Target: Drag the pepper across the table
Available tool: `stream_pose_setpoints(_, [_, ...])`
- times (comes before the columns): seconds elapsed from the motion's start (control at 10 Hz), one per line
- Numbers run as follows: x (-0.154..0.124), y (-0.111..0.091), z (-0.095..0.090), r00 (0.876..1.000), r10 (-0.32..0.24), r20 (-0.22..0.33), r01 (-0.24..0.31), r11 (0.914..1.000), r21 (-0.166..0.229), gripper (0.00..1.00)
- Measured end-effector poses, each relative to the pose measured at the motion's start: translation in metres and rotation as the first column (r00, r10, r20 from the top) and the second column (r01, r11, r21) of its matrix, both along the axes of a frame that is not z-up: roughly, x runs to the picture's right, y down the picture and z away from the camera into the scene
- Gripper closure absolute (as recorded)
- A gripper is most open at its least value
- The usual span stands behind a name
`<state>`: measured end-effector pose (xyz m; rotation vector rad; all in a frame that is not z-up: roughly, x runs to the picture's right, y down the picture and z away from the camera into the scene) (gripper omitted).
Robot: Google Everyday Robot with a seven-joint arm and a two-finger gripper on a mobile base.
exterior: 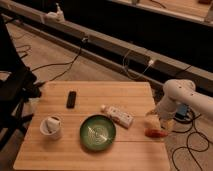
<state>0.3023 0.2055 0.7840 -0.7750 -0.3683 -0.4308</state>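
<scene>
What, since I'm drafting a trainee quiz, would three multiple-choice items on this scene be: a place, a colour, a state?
1. Where is the gripper? A) just above the pepper, at the table edge B) high over the table's middle C) off beyond the far corner
2. The plate is: A) white B) green C) blue
3. The pepper is: A) held aloft B) standing on end C) lying flat on the table

Answers: 1 A, the gripper hangs right over the pepper; 2 B, its rim and bowl are green; 3 C, it rests on the wood.

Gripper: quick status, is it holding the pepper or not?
Gripper: at the right edge of the table, directly over the pepper; open, not holding it.
</scene>
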Motion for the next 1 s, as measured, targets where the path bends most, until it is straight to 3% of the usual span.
stream_pose_setpoints(0.4, [0.003, 0.022, 0.007, 0.997, 0.077, 0.0, -0.077, 0.9955, -0.054, 0.2])
stream_pose_setpoints(0.8, [0.008, 0.043, 0.015, 0.99, 0.14, -0.01, -0.14, 0.9858, -0.093, 0.21])
stream_pose_setpoints(1.0, [0.011, 0.051, 0.018, 0.989, 0.144, -0.017, -0.145, 0.9841, -0.102, 0.39])
